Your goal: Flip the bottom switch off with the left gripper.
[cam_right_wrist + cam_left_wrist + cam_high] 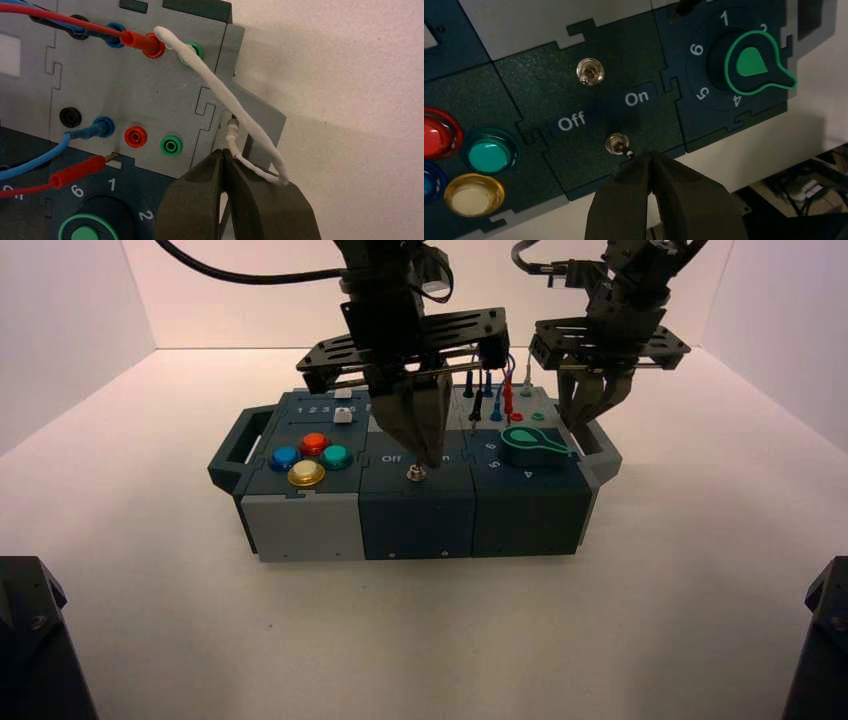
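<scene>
The left gripper point(428, 462) is positioned over the middle front panel of the box point(415, 525), its jaws closed to a narrow wedge, tips together and directed down at the bottom switch point(617, 143). This switch is located near the front edge of that panel; its short dark lever leans toward the "On" side, with the jaw tips just beside it. Whether the tips touch the lever cannot be determined. In the high view, the left gripper masks the upper switch point(590, 71) and part of the "On" lettering; the left wrist view shows the upper lever leaning toward the "Off" side. The narrow end of the green-edged knob point(751, 62) covers the dial position between "2" and "4", so no numeral is readable there. In the left wrist view, the red button point(439, 132) and blue button point(431, 181) are cut off by the frame edge. The right gripper point(223, 151) is at the right side of the box, by the handle, jaws closed with tips meeting. A white wire point(220, 85) crosses in front of one jaw, hiding part of it; the wire's far end is partly obscured.
</scene>
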